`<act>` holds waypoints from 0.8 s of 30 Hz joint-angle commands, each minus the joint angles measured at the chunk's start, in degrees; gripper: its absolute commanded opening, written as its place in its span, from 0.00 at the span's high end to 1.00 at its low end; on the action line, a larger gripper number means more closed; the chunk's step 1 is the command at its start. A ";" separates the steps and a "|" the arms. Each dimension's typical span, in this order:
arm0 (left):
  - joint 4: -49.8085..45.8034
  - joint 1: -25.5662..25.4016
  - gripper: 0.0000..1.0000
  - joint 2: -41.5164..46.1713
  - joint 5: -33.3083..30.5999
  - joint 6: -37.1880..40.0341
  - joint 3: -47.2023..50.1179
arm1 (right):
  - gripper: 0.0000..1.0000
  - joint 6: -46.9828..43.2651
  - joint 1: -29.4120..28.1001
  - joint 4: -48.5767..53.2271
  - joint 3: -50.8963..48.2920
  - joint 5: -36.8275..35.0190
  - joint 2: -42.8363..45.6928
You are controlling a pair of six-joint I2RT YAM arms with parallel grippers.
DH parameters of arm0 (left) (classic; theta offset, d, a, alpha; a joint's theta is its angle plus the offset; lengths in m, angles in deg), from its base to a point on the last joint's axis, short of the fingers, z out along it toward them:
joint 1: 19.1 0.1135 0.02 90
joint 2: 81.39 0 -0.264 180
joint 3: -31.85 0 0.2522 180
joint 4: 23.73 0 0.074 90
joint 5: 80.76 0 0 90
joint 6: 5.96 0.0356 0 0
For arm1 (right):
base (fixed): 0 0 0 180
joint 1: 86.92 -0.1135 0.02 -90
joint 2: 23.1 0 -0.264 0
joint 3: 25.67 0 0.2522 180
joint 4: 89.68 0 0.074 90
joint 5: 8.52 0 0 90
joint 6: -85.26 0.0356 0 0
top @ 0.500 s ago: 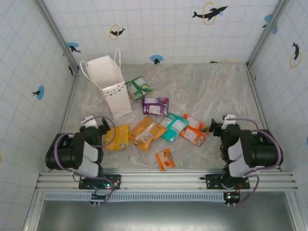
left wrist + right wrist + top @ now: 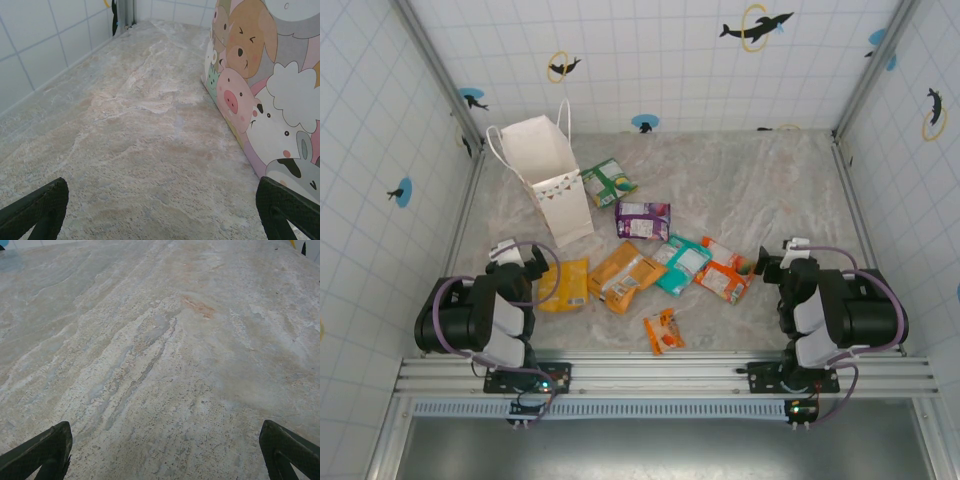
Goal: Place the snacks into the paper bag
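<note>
The white paper bag (image 2: 545, 180) stands upright and open at the back left; its side, printed with cartoon animals (image 2: 260, 90), rises to the right in the left wrist view. Several snacks lie flat on the table: green-white (image 2: 609, 182), purple (image 2: 643, 219), yellow (image 2: 565, 284), orange (image 2: 625, 275), teal (image 2: 682, 263), orange-red (image 2: 723, 270) and a small orange one (image 2: 663, 331). My left gripper (image 2: 520, 256) (image 2: 162, 207) is open above bare table, just left of the yellow packet. My right gripper (image 2: 778, 255) (image 2: 165, 449) is open too, just right of the orange-red packet.
The marble-patterned table (image 2: 760, 190) is boxed in by tiled walls on the left, back and right. Metal corner posts (image 2: 470, 160) stand near the bag. Bare table lies ahead of the right gripper (image 2: 165, 340).
</note>
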 commanded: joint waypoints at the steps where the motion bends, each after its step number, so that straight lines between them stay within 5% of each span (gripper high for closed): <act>1: 1.19 -0.40 0.02 0.06 -0.16 1.31 1.30 | 0.02 -0.70 -0.22 -2.46 -0.63 -0.73 0.42; 16: 1.64 -0.40 0.03 0.72 0.84 1.54 1.29 | 0.02 -0.69 -0.20 -2.63 -0.67 -0.69 0.64; 19: -10.55 -0.49 0.03 7.10 1.15 1.59 -1.49 | 0.02 -1.72 -0.95 2.43 0.55 -0.85 4.12; 24: -33.12 -0.57 0.05 18.80 1.09 -2.94 -6.55 | 0.02 -0.58 -2.85 24.85 6.85 -0.25 17.14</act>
